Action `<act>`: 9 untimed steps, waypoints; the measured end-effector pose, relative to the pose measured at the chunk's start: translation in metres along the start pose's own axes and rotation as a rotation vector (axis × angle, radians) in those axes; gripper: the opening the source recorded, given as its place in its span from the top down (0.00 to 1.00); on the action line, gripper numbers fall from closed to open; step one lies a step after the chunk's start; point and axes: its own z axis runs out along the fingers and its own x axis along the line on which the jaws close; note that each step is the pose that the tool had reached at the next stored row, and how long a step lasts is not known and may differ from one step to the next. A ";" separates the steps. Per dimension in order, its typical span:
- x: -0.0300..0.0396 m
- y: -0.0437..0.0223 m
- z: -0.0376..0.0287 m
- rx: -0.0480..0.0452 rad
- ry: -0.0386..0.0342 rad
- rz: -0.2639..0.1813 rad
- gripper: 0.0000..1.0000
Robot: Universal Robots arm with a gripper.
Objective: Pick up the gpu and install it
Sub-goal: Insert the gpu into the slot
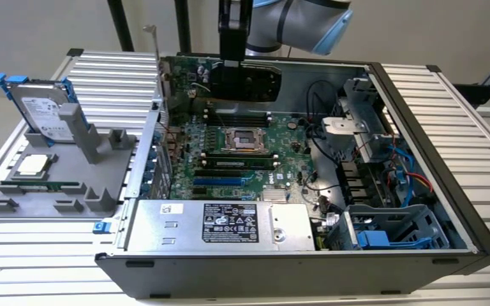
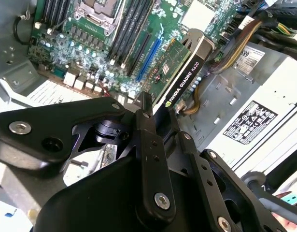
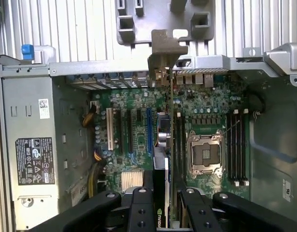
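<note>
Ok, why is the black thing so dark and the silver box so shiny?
In the second wrist view the gripper, shut on the gpu, is black and shaded; the power supply catches glare. The exterior view is evenly lit.

Claw (image 3: 165, 194) tight round gpu (image 3: 161, 164), edge-on above mobo (image 3: 134, 125), bracket (image 3: 163, 50) by case rear wall (image 3: 90, 67).

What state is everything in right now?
gpu, green board with black cooler: held on edge above the green motherboard, not slotted.
black gripper: shut on the gpu.
dark grey computer case: side open.
silver processor socket: bare, no cooler.
silver hard drive with blue rails: upright in the grey holder.
</note>
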 end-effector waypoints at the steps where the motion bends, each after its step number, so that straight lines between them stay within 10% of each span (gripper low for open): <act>1: 0.0000 0.0000 -0.0001 0.0000 0.0000 -0.004 1.00; 9: 0.0000 -0.0001 0.0005 -0.0003 0.0003 -0.005 1.00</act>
